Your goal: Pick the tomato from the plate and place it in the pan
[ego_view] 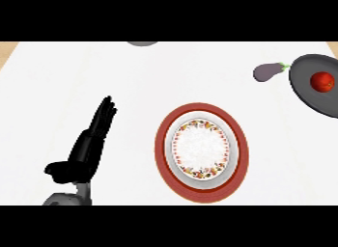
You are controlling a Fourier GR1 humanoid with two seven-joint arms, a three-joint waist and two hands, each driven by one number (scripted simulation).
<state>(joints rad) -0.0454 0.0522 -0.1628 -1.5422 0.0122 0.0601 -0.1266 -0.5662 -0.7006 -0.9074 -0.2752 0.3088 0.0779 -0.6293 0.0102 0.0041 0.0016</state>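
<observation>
Now: tomato [323,81] sits inside pan [321,105], up and right of plate [202,107], well apart from it. Plate red-rimmed, flowered inner ring, white centre. Eggplant [268,72] just beside pan's left edge. Left hand [90,142] left of plate, fingers straight, together, holding nothing. Small grey object [142,43] at counter's far edge, beyond plate.

The red tomato [323,81] sits inside the dark grey pan [309,100], which lies at the far right with its handle pointing toward the near edge. The plate [200,147], white with a flowered ring and a red border, lies flat near the middle, bare.
</observation>
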